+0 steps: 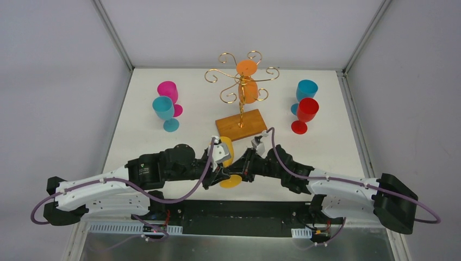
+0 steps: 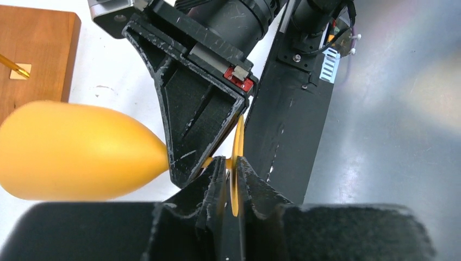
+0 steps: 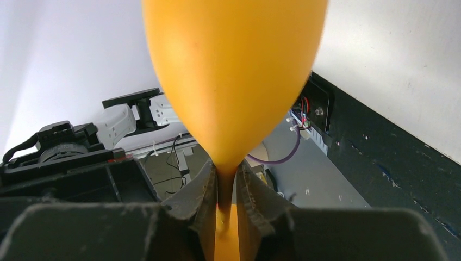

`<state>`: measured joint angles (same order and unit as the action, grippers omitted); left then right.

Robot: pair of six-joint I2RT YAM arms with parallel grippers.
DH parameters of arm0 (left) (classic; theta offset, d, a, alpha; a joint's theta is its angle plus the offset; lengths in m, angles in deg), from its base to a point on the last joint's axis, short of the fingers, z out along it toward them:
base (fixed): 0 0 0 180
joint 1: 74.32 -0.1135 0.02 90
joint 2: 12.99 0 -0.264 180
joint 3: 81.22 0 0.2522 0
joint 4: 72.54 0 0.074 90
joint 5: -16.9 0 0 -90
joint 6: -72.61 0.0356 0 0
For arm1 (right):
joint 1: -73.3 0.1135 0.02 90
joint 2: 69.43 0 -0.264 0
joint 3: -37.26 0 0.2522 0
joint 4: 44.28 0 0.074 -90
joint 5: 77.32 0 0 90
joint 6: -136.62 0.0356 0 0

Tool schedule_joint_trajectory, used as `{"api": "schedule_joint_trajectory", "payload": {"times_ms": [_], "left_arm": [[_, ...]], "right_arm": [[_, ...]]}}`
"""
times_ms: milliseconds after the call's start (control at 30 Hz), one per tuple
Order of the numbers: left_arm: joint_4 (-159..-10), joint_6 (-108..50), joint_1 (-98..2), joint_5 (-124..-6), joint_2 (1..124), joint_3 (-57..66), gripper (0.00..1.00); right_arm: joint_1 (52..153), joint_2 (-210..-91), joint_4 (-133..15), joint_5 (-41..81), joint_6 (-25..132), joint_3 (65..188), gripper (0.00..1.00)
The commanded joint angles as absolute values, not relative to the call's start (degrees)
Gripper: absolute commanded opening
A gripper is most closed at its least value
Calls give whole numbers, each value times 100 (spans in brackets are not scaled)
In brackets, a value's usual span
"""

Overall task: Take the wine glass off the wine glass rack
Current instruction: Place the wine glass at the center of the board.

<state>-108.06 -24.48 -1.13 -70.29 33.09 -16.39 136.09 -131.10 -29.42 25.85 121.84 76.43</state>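
Gripping glass: left pincer, right pincer

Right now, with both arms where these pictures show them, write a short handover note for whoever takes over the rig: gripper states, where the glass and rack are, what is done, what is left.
Left gripper: shut on the foot of the yellow wine glass.
Right gripper: shut on the same glass's stem, just below the bowl.
Where: the glass is held between the two arms in front of the wine glass rack, bowl toward the rack.
Done: the yellow glass is off the rack.
Left: probably release one gripper and stand the glass on the table. An orange glass hangs on the rack.
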Motion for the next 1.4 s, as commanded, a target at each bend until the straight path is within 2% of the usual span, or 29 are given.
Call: {"api": "schedule_joint_trajectory", "payload": {"times_ms": [0,100,167,200,433,567,800,967,1367], "left_arm": [[-10773,-2666,-75,-7136,2994,-1727,21],[-10863,-2863,-76,-7269,2781,-1756,37],[-10888,-3030,-73,-7516,2627,-1775,50],[-10896,-3144,-74,-7637,2541,-1788,53],[-10898,-4424,-71,-8854,2016,-1962,64],[-10850,-5253,-72,-9271,1781,-2105,74],[-10679,-6250,-82,-9693,1437,-2430,82],[-10581,-7338,-85,-10116,1109,-2788,85],[-10502,-8936,-84,-9972,1076,-3274,86]], "right_arm": [[13655,-13050,-2464,2699,12078,7582,0],[13654,-12953,-2597,2717,11852,7577,0],[13655,-12830,-3060,2752,11481,7690,0],[13661,-12751,-3371,2749,11260,7756,0],[13658,-11757,-5278,2335,9754,8033,0],[13657,-11197,-6036,2219,8957,8196,0],[13662,-10489,-7188,1846,7684,8475,0],[13660,-10164,-7225,1976,6962,8477,0],[13733,-10400,-7786,2660,5201,9070,0]]}}
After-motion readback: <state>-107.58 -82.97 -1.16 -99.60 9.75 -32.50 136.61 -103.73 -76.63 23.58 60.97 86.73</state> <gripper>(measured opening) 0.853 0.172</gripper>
